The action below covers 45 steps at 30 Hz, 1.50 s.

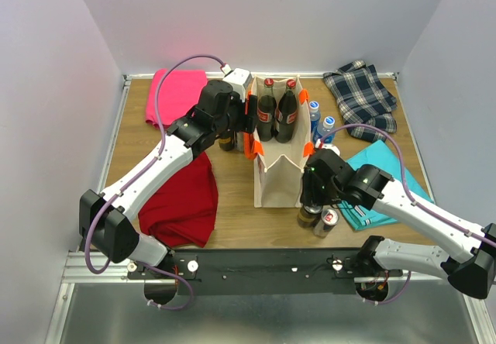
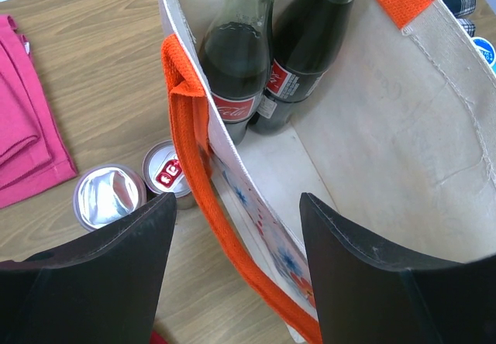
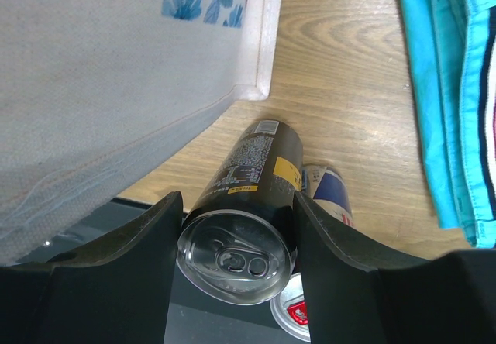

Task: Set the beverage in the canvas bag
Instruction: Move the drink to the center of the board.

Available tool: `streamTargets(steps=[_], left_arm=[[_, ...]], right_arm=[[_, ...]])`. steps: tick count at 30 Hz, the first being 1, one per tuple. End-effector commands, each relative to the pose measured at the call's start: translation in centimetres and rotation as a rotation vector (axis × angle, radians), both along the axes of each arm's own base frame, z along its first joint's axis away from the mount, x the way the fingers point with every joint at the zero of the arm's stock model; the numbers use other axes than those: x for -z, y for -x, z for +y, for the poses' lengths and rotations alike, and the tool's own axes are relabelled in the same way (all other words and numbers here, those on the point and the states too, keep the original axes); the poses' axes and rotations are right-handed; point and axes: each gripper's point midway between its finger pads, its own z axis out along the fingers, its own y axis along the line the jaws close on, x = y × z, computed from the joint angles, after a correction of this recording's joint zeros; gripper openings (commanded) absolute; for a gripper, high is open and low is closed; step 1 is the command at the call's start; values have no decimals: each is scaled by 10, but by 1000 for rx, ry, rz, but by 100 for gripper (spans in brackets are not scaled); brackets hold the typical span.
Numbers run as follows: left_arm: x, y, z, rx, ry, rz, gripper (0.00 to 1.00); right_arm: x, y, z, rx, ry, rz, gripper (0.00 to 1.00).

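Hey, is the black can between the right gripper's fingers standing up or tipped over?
Upright. The black can stands on the table, lid up, between the fingers of the right gripper.

**Cloth, glass, metal and wood on the desk (image 1: 232, 228)**

The desk is smooth wood-grain with a low sheen. The canvas bag (image 1: 277, 183) is coarse, matt cream cloth with visible stitching, and its straps (image 2: 190, 142) are ribbed orange webbing. The bottles (image 2: 236, 57) are glossy glass with shiny printed labels. The black can (image 3: 248, 166) has a smooth, satin-painted side and a bright bare-metal top. The red cloth (image 1: 186, 201) and pink cloth (image 1: 174, 92) look soft and matt, the plaid cloth (image 1: 360, 96) is woven, and the turquoise cloth (image 3: 457, 88) has stitched hems. The left end effector (image 2: 236, 220) and right end effector (image 3: 236, 201) have matt black fingers that look like plastic.
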Motion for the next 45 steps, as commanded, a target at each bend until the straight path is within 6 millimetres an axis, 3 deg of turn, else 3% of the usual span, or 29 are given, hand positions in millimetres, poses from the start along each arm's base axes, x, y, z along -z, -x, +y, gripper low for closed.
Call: streamTargets(steps=[1,15,30,39,41,45], left_arm=[[-3,-4,7,-28,-6,-24,74],[-6,-4,7,-26,-6,-29,74],[-8,-3,7,-23,-2,-32,74],[-9,-1,8,-23,1,-36,74],[-10,0,9,-23,2,-37,74],[-10,-1,9,-24,4,-37,74]], right_arm=[[-14,-11,-11,50,40,-70,1],[-31,-35,-16,158,29,-192,1],[-21,-65,-21,287,49,-315,1],[-5,-68,-26,323,101,-307,1],[-3,-67,-28,336,110,-302,5],[0,-65,-34,352,137,-297,24]])
